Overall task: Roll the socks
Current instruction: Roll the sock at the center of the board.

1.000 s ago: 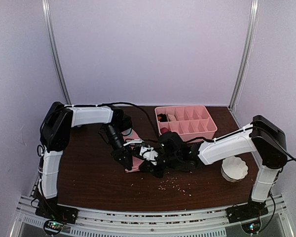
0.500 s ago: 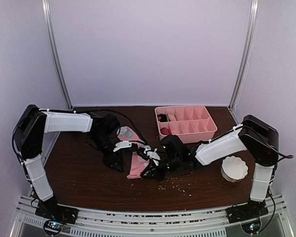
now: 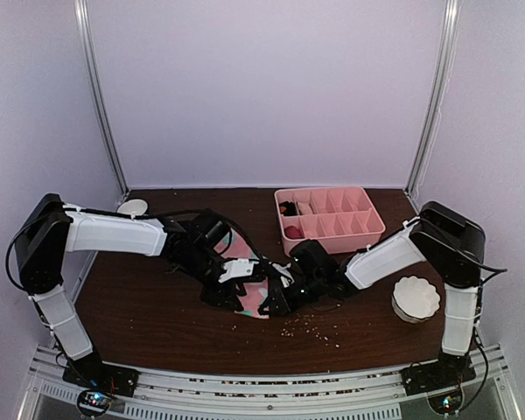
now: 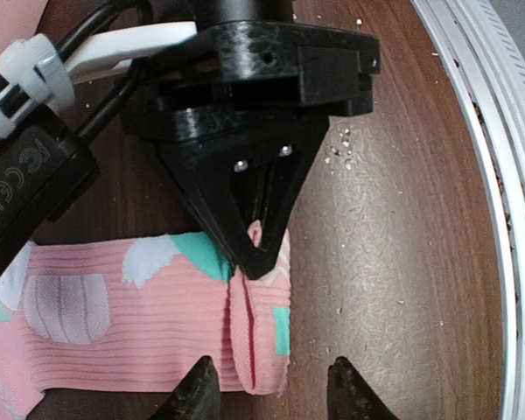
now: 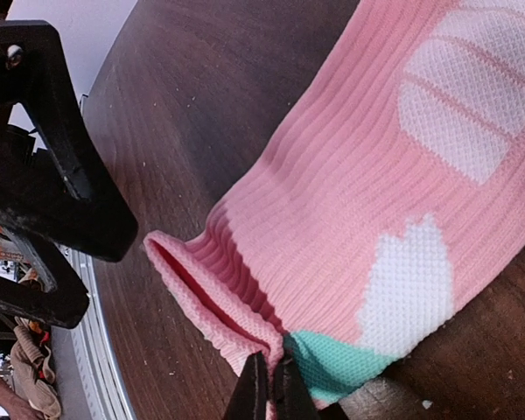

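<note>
1. The right gripper (image 5: 269,391) has its two fingers pressed tight together. It pinches the edge of the pink sock (image 5: 376,175) at the sock's open end.
2. The left gripper (image 4: 271,398) has its fingers spread apart. The end of the sock shows between them, and they are not closed on it.
3. The two grippers face each other, very close, at the same end of the sock.
4. The sock lies on the brown table (image 3: 157,324), near the middle. It has green and white patches.
5. Little crumbs (image 3: 313,328) lie near it. A pink tray (image 3: 350,238) stands farther back. A white bowl (image 3: 416,297) sits off to the right.
</note>
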### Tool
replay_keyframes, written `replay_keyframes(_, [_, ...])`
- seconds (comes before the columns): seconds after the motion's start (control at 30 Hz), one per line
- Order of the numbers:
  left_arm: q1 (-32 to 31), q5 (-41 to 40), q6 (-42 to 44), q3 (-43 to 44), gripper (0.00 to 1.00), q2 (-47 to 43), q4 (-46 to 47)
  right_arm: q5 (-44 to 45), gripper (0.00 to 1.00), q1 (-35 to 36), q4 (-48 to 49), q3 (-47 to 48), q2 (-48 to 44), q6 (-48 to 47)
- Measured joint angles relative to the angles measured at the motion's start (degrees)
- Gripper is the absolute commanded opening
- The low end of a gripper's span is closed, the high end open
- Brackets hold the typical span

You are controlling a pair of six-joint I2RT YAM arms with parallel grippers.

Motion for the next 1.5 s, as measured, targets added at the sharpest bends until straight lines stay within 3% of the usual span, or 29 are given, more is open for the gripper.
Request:
replay_keyframes(0.43, [-0.48, -3.89, -2.78, -1.99, 0.29, 1.86, 4.11, -3.52, 0.0, -0.13, -1.14, 2.36, 1.77, 7.74])
replay_keyframes(0.7, [-0.5, -9.77, -4.15, -1.51, 0.08, 5.18, 4.22, -5.44, 0.0, -0.28, 0.24, 2.97, 2.89, 11.37])
replay_keyframes(0.73, [-0.55, -10.23, -4.24, -1.46, 0.06, 5.4, 4.24, -5.6, 0.03, -0.28, 0.35, 3.08, 2.99, 11.65])
replay_keyframes(0.87, [-0.92, -11.1, -4.42, -1.18, 0.04, 5.51, 3.98, -6.29, 0.36, -0.52, 1.27, 2.95, 3.1, 14.19])
replay_keyframes(1.0, [-1.53, -11.52, -4.37, -0.76, 0.0, 5.55, 3.41, -8.35, 0.6, -1.09, 5.84, 1.92, 2.99, 16.44])
replay_keyframes(1.2, [-2.6, -12.68, -4.42, 2.89, 0.0, 6.91, 3.85, -9.2, 0.62, -3.65, 7.5, -0.83, 0.81, 15.41])
replay_keyframes(1.5, [-4.02, -10.49, -4.66, 4.26, 0.0, 10.78, 5.31, 1.55, 0.62, -6.36, -5.55, -8.04, -11.32, 4.5])
